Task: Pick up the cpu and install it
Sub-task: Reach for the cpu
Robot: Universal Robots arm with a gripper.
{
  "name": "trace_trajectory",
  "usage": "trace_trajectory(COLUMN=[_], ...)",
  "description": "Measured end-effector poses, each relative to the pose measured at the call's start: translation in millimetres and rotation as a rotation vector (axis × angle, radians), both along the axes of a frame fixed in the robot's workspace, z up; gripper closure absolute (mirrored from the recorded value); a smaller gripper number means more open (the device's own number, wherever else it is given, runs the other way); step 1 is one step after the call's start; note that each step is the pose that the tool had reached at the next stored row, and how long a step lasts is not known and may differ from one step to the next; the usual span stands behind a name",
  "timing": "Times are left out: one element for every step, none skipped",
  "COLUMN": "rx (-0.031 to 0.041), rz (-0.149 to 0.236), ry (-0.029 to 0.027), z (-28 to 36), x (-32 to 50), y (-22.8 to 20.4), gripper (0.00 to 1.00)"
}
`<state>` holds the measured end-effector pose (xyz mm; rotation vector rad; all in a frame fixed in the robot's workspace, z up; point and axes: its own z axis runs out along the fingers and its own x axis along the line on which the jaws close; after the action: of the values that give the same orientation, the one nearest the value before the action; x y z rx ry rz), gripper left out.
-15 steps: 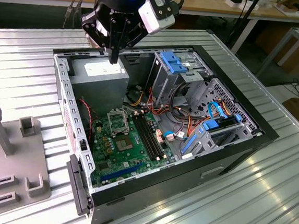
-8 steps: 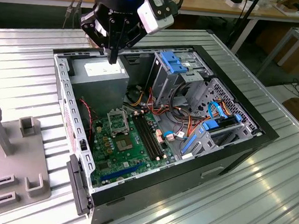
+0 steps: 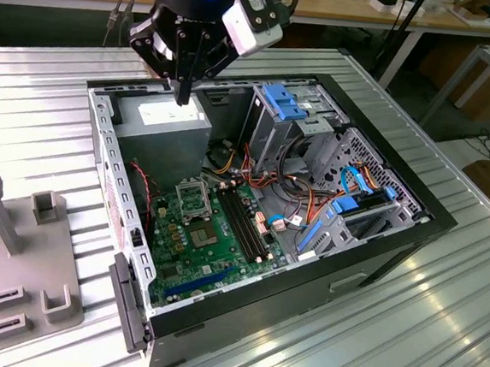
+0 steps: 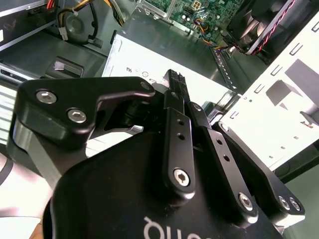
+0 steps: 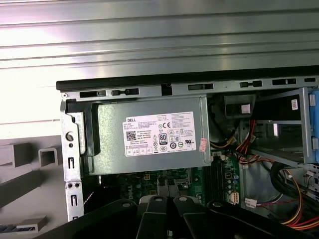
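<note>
One claw [image 3: 182, 101] hangs over the power supply [image 3: 166, 121], far in the case [image 3: 434, 224], tips pressed together; where the cpu lies I cannot tell; likely light, stiff, fragile; pinch its bare edges.

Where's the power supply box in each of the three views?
Exterior view: the power supply fills a corner of the case, under the tool.
Second wrist view: its pale face lies just past the tool.
First wrist view: the labelled grey box against the case wall.
Shared landmark: the green motherboard beside it.
</note>
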<state>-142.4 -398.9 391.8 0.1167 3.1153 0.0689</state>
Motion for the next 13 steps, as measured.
trace_trajectory(rx=[0.0000,0.0000,0.0000,0.0000,0.0000,-0.0001,0.0000,0.0000,0.0000,0.0000,0.0000,-0.0001,0.0000], rz=[0.000,0.000,0.000,0.000,0.000,0.000,0.000,0.000,0.000,0.000,0.000,0.000,0.000], ry=[0.0000,0.0002,0.0002,0.0002,0.0004,0.0004,0.0004,0.0005,0.0006,0.0007,0.0008,0.0008,0.0009], z=[0.0,-0.1,-0.1,-0.2,-0.2,-0.2,-0.3,-0.4,-0.4,-0.5,-0.5,-0.6,-0.6], x=[-0.3,-0.6,-0.9,-1.2,-1.5,-1.8,-2.2,-2.5,-2.8,-3.4,-3.7,-4.1,-4.5], y=[0.0,0.0,0.0,0.0,0.0,0.0,0.0,0.0,0.0,0.0,0.0,0.0,0.0], gripper=[0.89,0.89,0.89,0.89,0.89,0.89,0.89,0.89,0.89,0.89,0.89,0.89,0.89])
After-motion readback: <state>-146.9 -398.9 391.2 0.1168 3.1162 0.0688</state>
